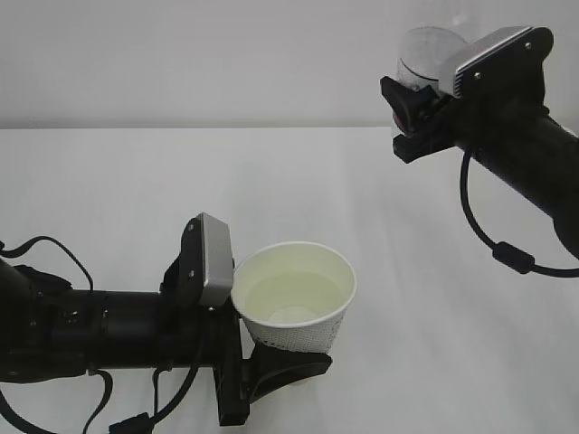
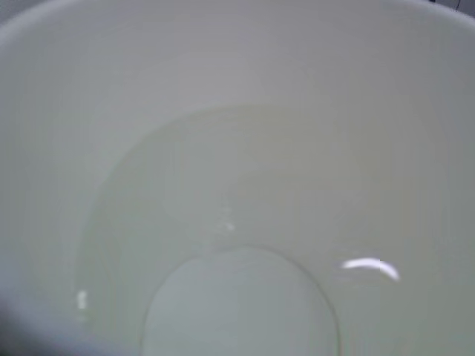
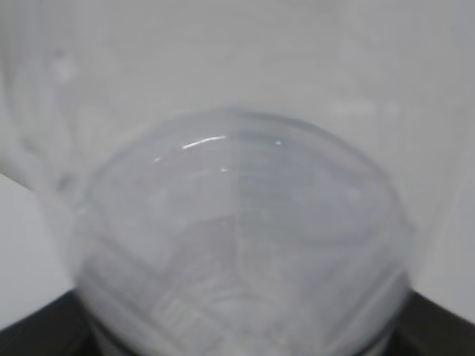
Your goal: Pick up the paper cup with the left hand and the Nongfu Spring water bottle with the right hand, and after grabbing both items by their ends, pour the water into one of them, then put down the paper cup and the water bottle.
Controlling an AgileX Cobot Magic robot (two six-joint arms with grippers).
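At the bottom of the exterior view, nearest the camera, the left hand (image 1: 271, 357) comes in from the lower left of the frame. Its black fingers are pinching the paper cup (image 1: 297, 298) low down near its base. The cup sits just right of the hand's grey pad, a little below the middle of the frame. It is up off the white table (image 1: 136, 199) and tips a bit toward the camera, so you can look into it. The inside is cream, and there is some water (image 1: 291, 303) in the bottom. In the left wrist view the cup (image 2: 237, 89) fills the whole frame, with the water (image 2: 237, 222) pooled low down and small bright glints on it.

Farther back, in the upper right of the frame, the right hand (image 1: 418, 116) is held high. It is pinching the Nongfu Spring water bottle (image 1: 427, 56), which looks clear and blurry, with a bit of red by the fingers. In the right wrist view the bottle (image 3: 237, 237) fills most of the frame, ribbed and see-through.
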